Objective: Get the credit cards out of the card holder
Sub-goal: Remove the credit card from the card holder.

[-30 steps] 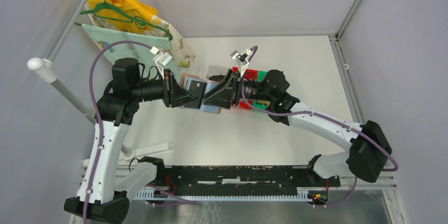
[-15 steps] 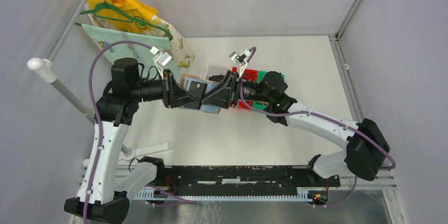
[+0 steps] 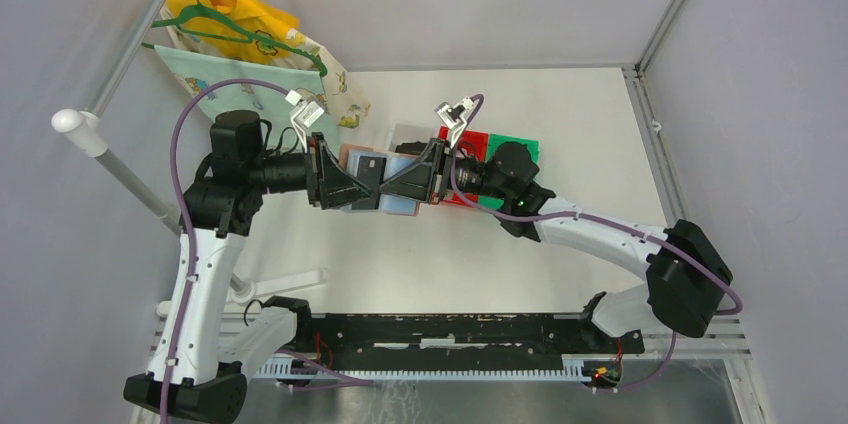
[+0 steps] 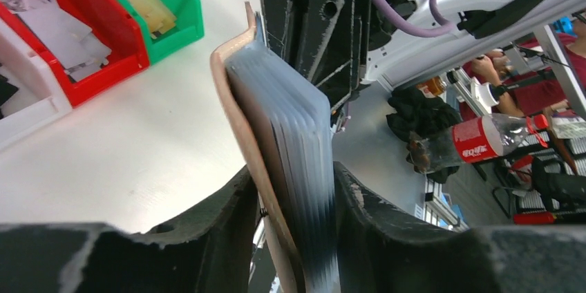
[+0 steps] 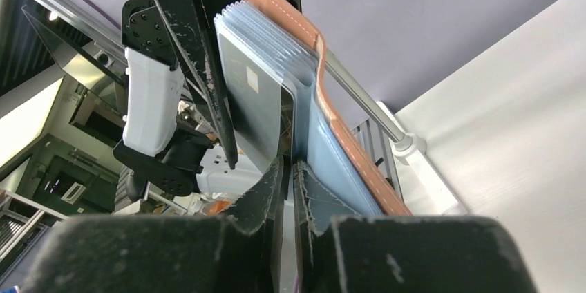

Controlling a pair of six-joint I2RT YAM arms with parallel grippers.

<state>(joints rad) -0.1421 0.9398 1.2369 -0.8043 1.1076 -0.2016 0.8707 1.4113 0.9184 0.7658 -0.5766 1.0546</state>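
The card holder (image 3: 352, 154) hangs in the air between the two tools, clear of the worktop (image 3: 570, 114). It has a reddish-brown cover on one side and a stack of clear and light blue pockets on the other.

The left tool (image 4: 294, 182) is clamped on it. One finger lies against the leather cover and the other against the outermost pocket, with the whole stack between them.

The right tool (image 5: 289, 165) comes in from the opposite end, its tips almost nose to nose with the left tool's. Its fingers are drawn nearly together on a thin edge at the front of the stack. There a grey credit card (image 5: 252, 99) with a small pale square sits in the foremost pocket. Whether the pinch takes the card alone or the pocket film with it cannot be told. The other pockets stand just beside this tool's outer finger, with the cover beyond them.

Under the right tool's wrist, a red bin (image 3: 475, 142) and a green bin (image 3: 520, 147) sit side by side on the worktop. The red one holds pale scraps. Behind the left tool's arm, a green hanger (image 3: 225, 24) and a yellow bag (image 3: 255, 12) hang at the far corner.
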